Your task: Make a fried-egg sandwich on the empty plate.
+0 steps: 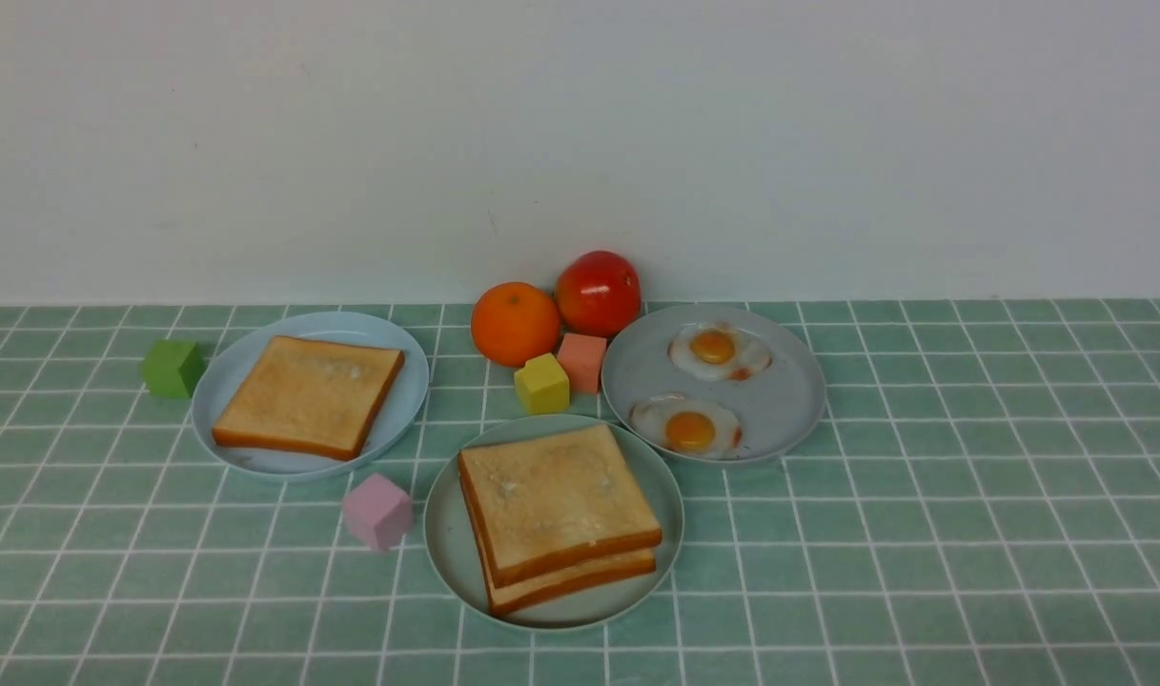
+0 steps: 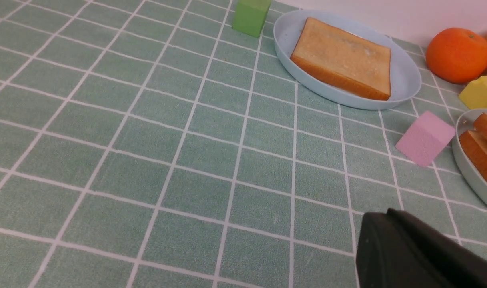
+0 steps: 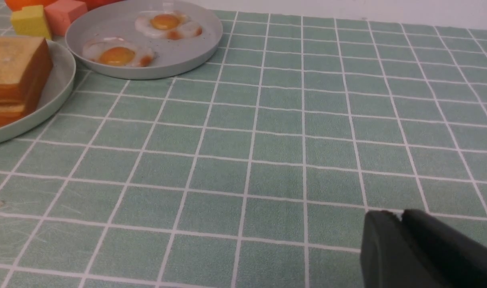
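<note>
Sitting on a mint-green plate (image 1: 560, 610) in the front view, the sandwich (image 1: 560, 495) is two square toast slices stacked slightly askew, nearest the camera; whatever lies between them is hidden. The table wears a green cloth (image 1: 970, 534) with a white grid, running back to a plain pale wall (image 1: 580, 143). Behind, toward the left, a sky-blue plate (image 1: 403, 410) carries one toast slice (image 1: 308, 395), and toward the right a grey-blue plate (image 1: 780, 400) holds two fried eggs (image 1: 713, 347). Open cloth stretches along the right side.

In the left wrist view, the left gripper (image 2: 387, 218) is clenched, over open cloth. The pink block (image 2: 425, 138) sits between the sky-blue plate and the sandwich's plate, and the green block (image 2: 251, 16) is just beside the sky-blue plate.

In the right wrist view, the right gripper (image 3: 399, 220) has its tips close together over bare cloth, apart from every plate; I can't tell whether they are fully clenched.
</note>
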{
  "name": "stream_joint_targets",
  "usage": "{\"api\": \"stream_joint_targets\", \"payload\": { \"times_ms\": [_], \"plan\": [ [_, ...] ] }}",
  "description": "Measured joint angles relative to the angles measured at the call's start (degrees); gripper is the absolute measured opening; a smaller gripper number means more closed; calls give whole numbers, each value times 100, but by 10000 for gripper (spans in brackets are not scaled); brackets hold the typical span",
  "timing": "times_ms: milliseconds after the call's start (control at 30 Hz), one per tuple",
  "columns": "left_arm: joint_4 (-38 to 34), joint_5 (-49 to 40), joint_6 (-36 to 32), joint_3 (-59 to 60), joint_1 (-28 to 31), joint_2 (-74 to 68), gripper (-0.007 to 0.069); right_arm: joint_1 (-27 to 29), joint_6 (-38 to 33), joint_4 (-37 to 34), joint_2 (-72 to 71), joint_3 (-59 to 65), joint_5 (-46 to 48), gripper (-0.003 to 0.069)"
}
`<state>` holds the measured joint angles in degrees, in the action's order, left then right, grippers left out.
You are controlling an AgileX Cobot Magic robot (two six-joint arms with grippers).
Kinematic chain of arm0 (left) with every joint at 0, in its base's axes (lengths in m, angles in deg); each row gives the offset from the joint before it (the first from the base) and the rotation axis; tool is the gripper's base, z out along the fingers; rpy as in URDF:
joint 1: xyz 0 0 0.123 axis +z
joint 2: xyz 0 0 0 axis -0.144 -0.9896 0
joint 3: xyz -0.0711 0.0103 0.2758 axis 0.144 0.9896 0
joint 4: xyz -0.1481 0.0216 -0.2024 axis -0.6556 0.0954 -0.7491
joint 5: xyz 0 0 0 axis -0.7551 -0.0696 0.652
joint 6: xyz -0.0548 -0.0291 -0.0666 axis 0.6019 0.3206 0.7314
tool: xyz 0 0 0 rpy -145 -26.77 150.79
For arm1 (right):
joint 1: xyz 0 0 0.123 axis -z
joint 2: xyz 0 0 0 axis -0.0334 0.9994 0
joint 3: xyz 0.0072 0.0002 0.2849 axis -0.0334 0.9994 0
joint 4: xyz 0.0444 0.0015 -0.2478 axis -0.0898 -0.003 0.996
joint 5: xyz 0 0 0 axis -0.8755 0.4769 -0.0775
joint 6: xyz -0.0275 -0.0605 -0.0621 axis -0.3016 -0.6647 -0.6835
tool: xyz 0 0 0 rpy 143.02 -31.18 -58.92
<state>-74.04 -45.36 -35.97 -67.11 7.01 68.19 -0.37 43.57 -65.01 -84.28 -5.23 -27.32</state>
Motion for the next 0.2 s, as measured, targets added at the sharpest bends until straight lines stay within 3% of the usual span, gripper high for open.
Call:
{"api": "stream_joint_targets", "payload": {
  "times_ms": [200],
  "plan": [
    [0,0,0,0,0,0,0,0,0,0,0,0,0,93]
  ]
}}
